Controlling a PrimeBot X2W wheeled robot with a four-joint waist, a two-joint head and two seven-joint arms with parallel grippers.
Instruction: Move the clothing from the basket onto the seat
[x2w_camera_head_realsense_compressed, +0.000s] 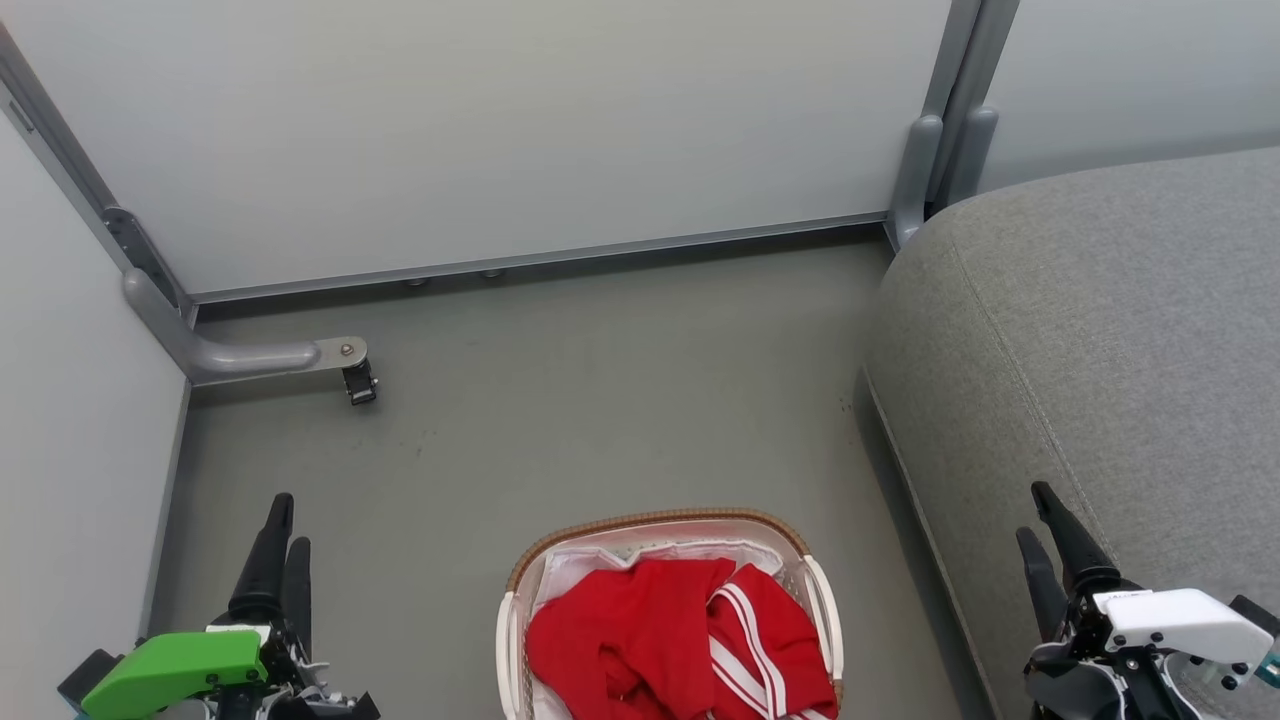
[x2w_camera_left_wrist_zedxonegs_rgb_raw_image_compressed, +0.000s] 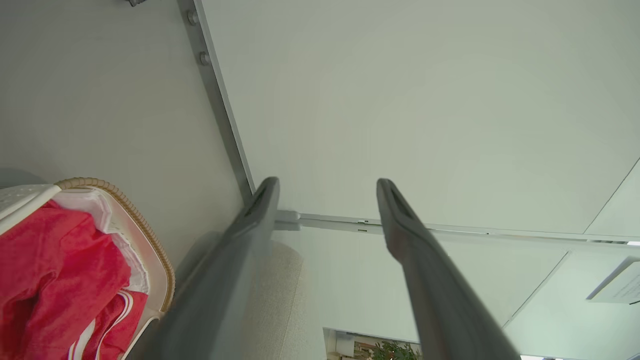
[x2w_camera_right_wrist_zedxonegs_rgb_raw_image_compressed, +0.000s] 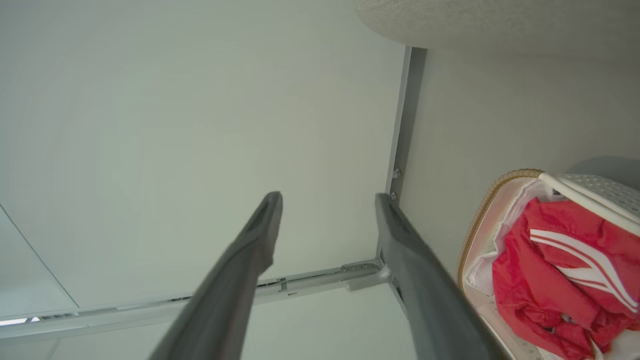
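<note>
The clothing (x2w_camera_head_realsense_compressed: 650, 640), a crumpled red jersey with white stripes, lies in the basket (x2w_camera_head_realsense_compressed: 655, 522) on the floor at the bottom centre. The grey seat (x2w_camera_head_realsense_compressed: 1100, 340) takes up the right side. My left gripper (x2w_camera_head_realsense_compressed: 290, 520) hovers left of the basket, open and holding nothing. Open and just as bare, my right gripper (x2w_camera_head_realsense_compressed: 1032, 510) stands over the seat's front edge, right of the basket. The left wrist view has the left gripper (x2w_camera_left_wrist_zedxonegs_rgb_raw_image_compressed: 327, 181) with its fingers apart, the clothing (x2w_camera_left_wrist_zedxonegs_rgb_raw_image_compressed: 55, 270) and basket (x2w_camera_left_wrist_zedxonegs_rgb_raw_image_compressed: 140, 225) at lower left. In the right wrist view the right gripper (x2w_camera_right_wrist_zedxonegs_rgb_raw_image_compressed: 328, 196) is spread, with the clothing (x2w_camera_right_wrist_zedxonegs_rgb_raw_image_compressed: 550, 260) at lower right.
Pale partition walls (x2w_camera_head_realsense_compressed: 500, 130) close off the back and the left. A grey metal foot with a small black caster (x2w_camera_head_realsense_compressed: 358, 382) juts onto the floor at the left. A grey post (x2w_camera_head_realsense_compressed: 935, 160) stands by the seat's back corner. Grey floor (x2w_camera_head_realsense_compressed: 600, 400) stretches beyond the basket.
</note>
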